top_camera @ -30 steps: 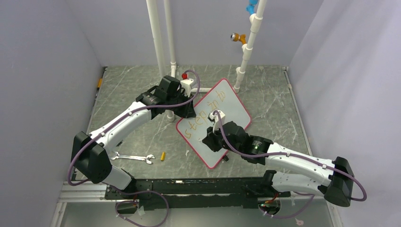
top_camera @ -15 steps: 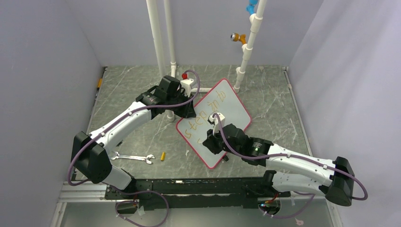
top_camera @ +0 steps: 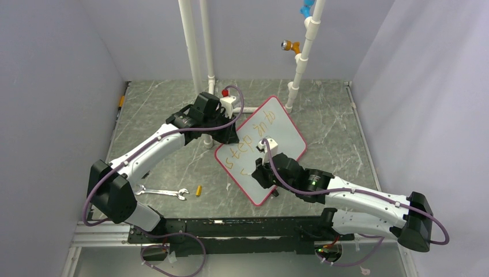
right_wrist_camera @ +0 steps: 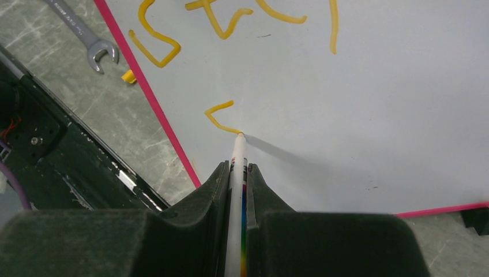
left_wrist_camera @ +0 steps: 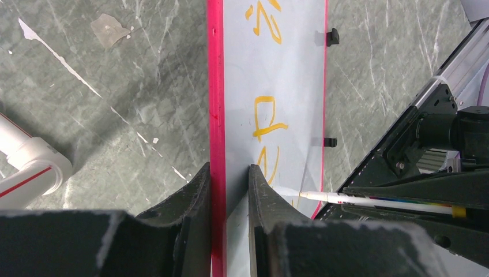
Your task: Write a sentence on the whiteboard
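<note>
The whiteboard (top_camera: pixel 282 135) is held tilted over the table, white with a red-pink rim. My left gripper (top_camera: pixel 226 134) (left_wrist_camera: pixel 229 170) is shut on its left rim, one finger on each side of the edge. The sentence (top_camera: pixel 245 144) (right_wrist_camera: pixel 222 20) (left_wrist_camera: pixel 268 118) shows as orange-yellow letters in one line, with a short fresh stroke (right_wrist_camera: pixel 221 115) below it. My right gripper (top_camera: pixel 260 170) (right_wrist_camera: pixel 237 167) is shut on a white marker (right_wrist_camera: pixel 237 156) (left_wrist_camera: pixel 346 198). The marker's tip touches the whiteboard (right_wrist_camera: pixel 375 104) at the end of that stroke.
A wrench (top_camera: pixel 161 192) (right_wrist_camera: pixel 81 32) and a small yellow cap (top_camera: pixel 198 190) (right_wrist_camera: pixel 129 76) lie left of the board. White pipes (top_camera: pixel 193 46) (top_camera: pixel 305 46) rise at the back. A pipe foot (left_wrist_camera: pixel 29 167) stands by my left gripper. Black clips (left_wrist_camera: pixel 331 37) sit on the board's near right edge.
My right gripper has shifted slightly toward the near right with the marker on the board. The left arm and the board have not moved.
</note>
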Controlling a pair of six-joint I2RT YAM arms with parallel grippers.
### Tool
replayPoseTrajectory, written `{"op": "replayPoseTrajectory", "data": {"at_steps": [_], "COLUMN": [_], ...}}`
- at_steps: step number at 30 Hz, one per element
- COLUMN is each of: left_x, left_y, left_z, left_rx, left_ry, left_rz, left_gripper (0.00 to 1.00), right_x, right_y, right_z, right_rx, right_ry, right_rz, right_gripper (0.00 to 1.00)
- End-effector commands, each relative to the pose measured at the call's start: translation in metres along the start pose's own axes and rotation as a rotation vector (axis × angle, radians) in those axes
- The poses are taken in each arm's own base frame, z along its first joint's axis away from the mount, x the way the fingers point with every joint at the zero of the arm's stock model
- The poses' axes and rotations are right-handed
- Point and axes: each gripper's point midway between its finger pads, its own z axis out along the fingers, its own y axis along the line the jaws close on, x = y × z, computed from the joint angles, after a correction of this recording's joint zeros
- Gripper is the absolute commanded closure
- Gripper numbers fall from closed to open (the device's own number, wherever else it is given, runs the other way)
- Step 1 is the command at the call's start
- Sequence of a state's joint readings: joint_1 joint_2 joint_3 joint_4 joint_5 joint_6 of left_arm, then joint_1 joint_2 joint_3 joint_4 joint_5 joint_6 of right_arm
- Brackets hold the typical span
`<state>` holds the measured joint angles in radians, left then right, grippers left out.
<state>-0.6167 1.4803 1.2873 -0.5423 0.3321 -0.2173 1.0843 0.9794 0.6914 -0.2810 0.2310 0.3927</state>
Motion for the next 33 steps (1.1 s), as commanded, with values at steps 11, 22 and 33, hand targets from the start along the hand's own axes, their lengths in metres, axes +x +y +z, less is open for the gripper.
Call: {"op": "replayPoseTrajectory", "data": {"at_steps": [11,22,33], "left_x": [-0.02,-0.02,-0.02], "left_y": [0.013,0.013,0.013], "left_z": [-0.003,-0.003,-0.004], "left_rx": [-0.07,-0.069,-0.069], "left_ry": [-0.059,-0.06,-0.061], "left_rz": [0.117,0.117,0.118], "left_gripper": [1.0,1.0,1.0], "right_x": [0.019,0.019,0.004], "right_y": [-0.015,0.003,0.023], "right_z": [-0.005,-0.003,0.006], "right_rx": [0.061,-0.035,-0.096], "right_ry": [0.073,0.09,0.081], "right_rz": [-0.031,-0.047,-0.072], "right_gripper": [1.0,1.0,1.0]}}
